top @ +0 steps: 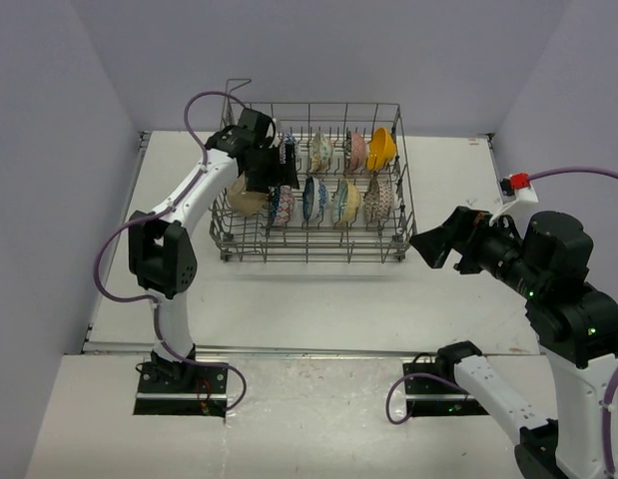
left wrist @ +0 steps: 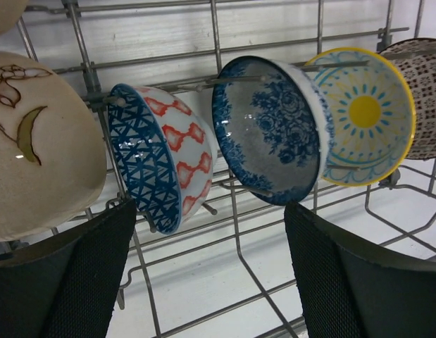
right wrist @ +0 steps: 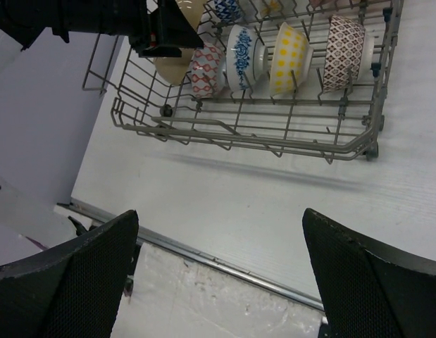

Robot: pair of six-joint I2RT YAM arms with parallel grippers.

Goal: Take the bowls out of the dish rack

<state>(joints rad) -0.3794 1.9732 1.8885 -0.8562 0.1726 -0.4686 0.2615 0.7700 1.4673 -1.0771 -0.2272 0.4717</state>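
White desk (top: 318,294) enclosed by pale lilac walls (top: 408,60). A large rectangular grey wire dish rack (top: 310,257) stands at mid-desk, toward the far wall. Small round ceramic bowls (top: 314,200) stand on edge between its tines in two rows. A bright orange-yellow bowl (top: 381,148) ends the far row on the right, just beside a pinkish bowl (top: 356,150).

The left wrist view shows the near row from the rack's left end:
- a plain beige bowl with a brown leaf drawing (left wrist: 41,151)
- a white bowl with blue lattice inside and a red-orange pattern outside (left wrist: 161,151)
- a blue floral bowl (left wrist: 270,127)
- a yellow-rimmed bowl with a yellow sun at its centre (left wrist: 362,113)
- a brown-and-white patterned bowl (left wrist: 425,91)

The left pincer (left wrist: 210,206) hangs over the rack's left end with its jaws spread wide, gripping nothing. The lattice bowl and the floral bowl show between its two black fingers (left wrist: 84,282); whether a finger touches either cannot be told.

The right pincer (right wrist: 219,213) hovers over the desk off the rack's near right corner. Its jaws are spread wide and empty, apart from the rack.
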